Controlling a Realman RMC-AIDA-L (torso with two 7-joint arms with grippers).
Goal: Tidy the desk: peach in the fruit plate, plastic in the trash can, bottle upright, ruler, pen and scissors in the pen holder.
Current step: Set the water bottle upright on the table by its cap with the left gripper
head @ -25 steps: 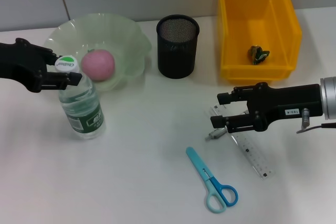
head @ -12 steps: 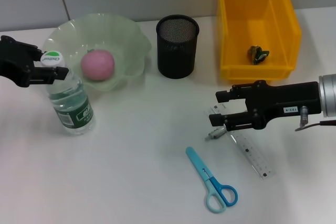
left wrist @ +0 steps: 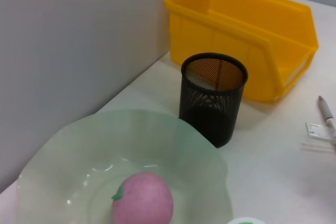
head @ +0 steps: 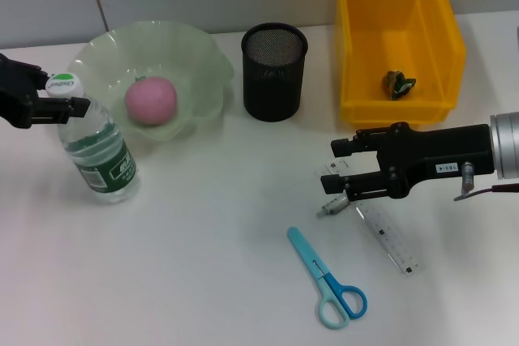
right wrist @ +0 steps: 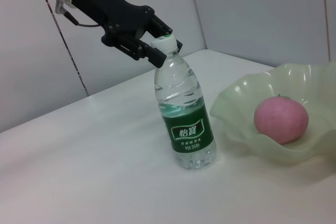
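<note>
The left claw [head: 55, 96] grips the cap of the upright bottle [head: 97, 149], beside the fruit plate [head: 199, 62] holding the peach [head: 151, 100]. The right claw [head: 339, 176] hovers part-open over the pen [head: 333, 205] and ruler [head: 388, 237], near the scissors [head: 328, 279].

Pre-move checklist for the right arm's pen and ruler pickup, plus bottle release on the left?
1. Bottle upright on its base: ok, left tool at its cap.
2. Left tool released from the cap: not ok, fingers pinch it in the right wrist view.
3. Right tool open over the pen and ruler: ok, nothing held.
4. Pen holder upright and unobstructed: ok.
5. Peach in the fruit plate: ok.
6. Scissors clear of the right tool: ok, apart on the desk.
</note>
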